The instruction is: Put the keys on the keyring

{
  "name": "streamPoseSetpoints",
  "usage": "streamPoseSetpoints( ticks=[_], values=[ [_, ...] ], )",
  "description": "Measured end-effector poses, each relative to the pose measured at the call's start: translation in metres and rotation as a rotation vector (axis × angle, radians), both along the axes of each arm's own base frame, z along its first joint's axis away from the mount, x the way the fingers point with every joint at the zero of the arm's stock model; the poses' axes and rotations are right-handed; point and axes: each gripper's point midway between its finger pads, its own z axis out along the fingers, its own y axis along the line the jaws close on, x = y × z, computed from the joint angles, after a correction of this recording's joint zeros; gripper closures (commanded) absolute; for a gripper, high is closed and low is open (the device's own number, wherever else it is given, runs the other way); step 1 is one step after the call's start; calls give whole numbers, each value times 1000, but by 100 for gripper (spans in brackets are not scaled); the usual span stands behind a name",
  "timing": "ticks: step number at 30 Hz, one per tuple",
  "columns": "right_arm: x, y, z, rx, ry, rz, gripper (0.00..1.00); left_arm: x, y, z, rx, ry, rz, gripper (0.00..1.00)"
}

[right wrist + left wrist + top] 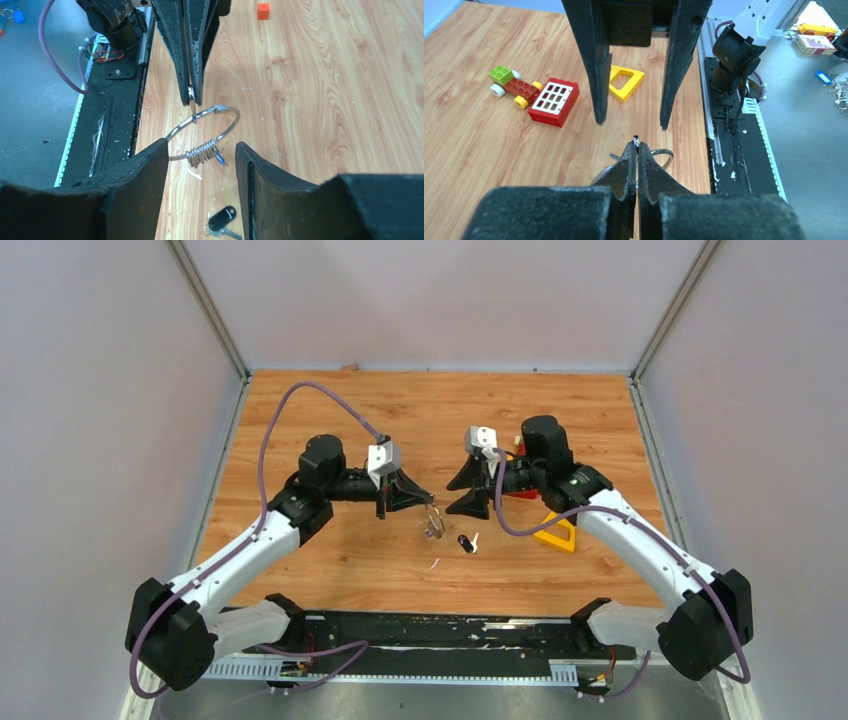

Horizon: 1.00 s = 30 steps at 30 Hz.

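My left gripper (430, 502) is shut on the keyring (435, 525), a thin silver wire ring that hangs from its tips high above the wood. In the right wrist view the keyring (234, 119) carries a coil of small silver rings with a blue bit (202, 154). The left gripper's fingers (190, 55) pinch its upper edge. My right gripper (201, 145) is open and faces the ring, one finger on either side of the coil without touching it. The key (221, 218), black-headed with a silver blade, lies on the table below the ring. It also shows from above as the key (466, 542).
A yellow triangular frame (625, 80), a red window block (554, 101) and a small toy car (514, 86) lie behind the right gripper. An orange cube (263, 10) sits far off on the wood. The black rail (420, 635) runs along the near edge.
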Motion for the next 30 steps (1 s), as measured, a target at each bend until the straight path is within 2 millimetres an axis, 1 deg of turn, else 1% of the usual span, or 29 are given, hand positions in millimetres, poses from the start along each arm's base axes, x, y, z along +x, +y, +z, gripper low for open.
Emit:
streamPoseSetpoints(
  ticks=[3,6,9,11,14,16,20,24,27,30],
  values=[
    [4,-12,4,-6,-25,-34,39,0,1,-2,7,-3,1,100],
    [9,-26,6,-23,-57,-75,37,-1,3,-7,26,-14,-3,100],
    [15,-38,0,-61,-85,-118,33,-5,6,-13,53,-36,-15,100],
    [17,-44,-10,-96,-97,-139,32,-10,9,-16,70,-63,-36,100],
    [15,-52,-35,-159,-79,-154,30,-20,13,-20,84,-114,-93,100],
    [13,-56,-47,-192,-64,-159,30,-26,14,-22,87,-144,-129,100],
    [14,-60,-64,-240,-41,-158,30,-37,15,-23,92,-193,-189,100],
    [18,-60,-79,-272,-31,-147,30,-41,16,-21,96,-227,-221,100],
    [22,-60,-96,-310,-12,-132,30,-41,17,-19,99,-250,-228,100],
    [27,-61,-116,-352,8,-119,30,-41,18,-21,109,-257,-229,100]
  ],
)
